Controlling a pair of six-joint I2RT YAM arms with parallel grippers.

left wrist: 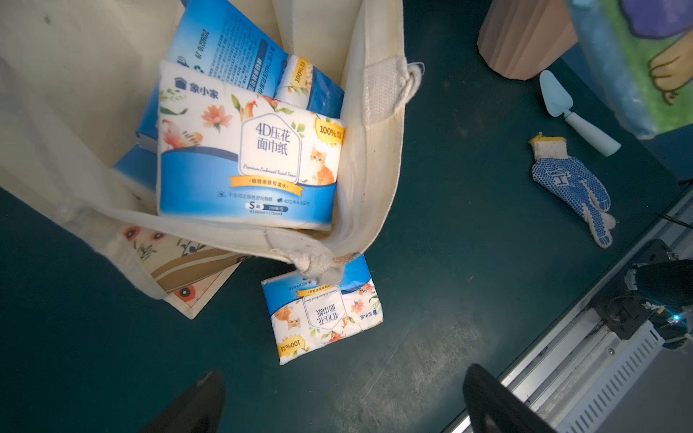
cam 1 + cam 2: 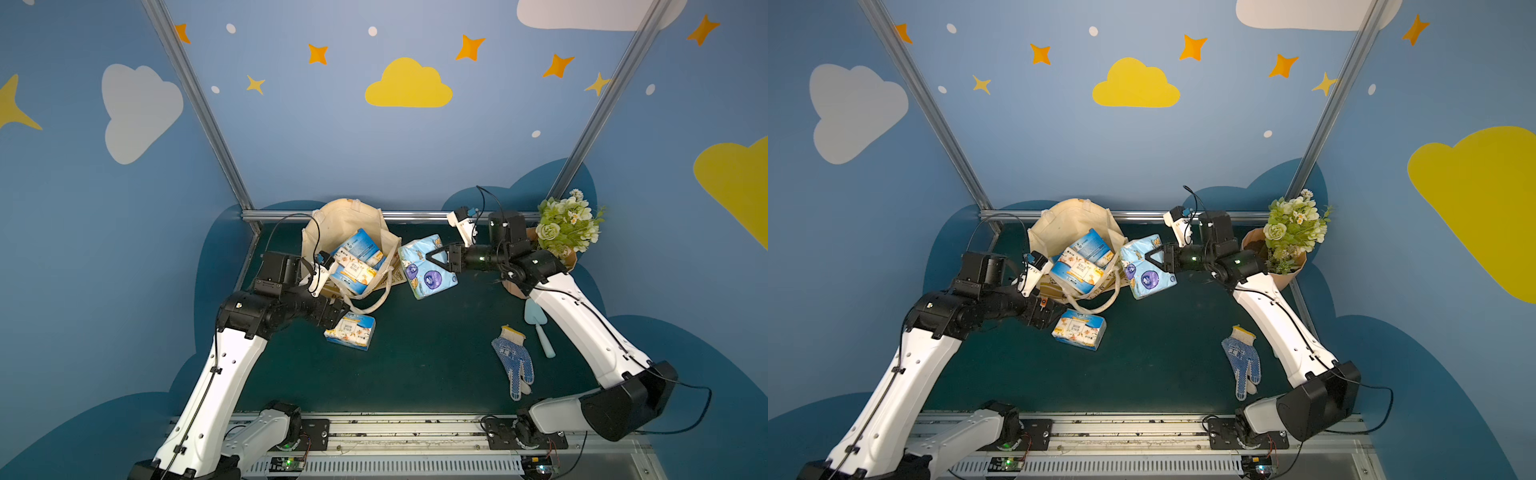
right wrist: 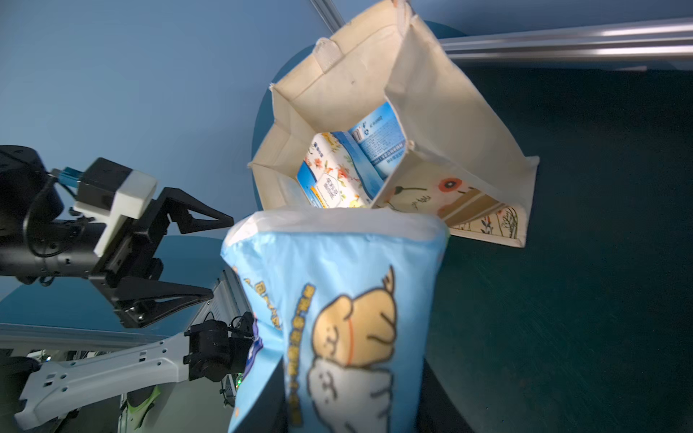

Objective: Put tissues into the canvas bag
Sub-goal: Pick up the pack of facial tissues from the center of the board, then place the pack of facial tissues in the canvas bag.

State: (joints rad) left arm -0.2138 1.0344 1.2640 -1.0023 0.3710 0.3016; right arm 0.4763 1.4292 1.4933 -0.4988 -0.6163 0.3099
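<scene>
In a top view the right gripper (image 2: 433,257) was clamped on the pale blue, purple-circled soft tissue pack (image 2: 428,270), lifted just beside the cream canvas tote bag (image 2: 332,216) on the right arm's side, long axis crosswise to the jaws; the bag gaped upward with other packs (image 2: 353,264) inside. The left wrist view showed the left gripper (image 1: 345,390) spread wide and empty above a floral blue-and-white pack (image 1: 322,318) lying at the bag's near edge under its rope handle (image 1: 315,262). In the right wrist view the carried pack's end pointed toward the bag mouth, close ahead

Tissue packs (image 2: 353,266) crowd the canvas bag (image 2: 336,216) (room along its far wall); middle mat (image 2: 432,357) bare.
</scene>
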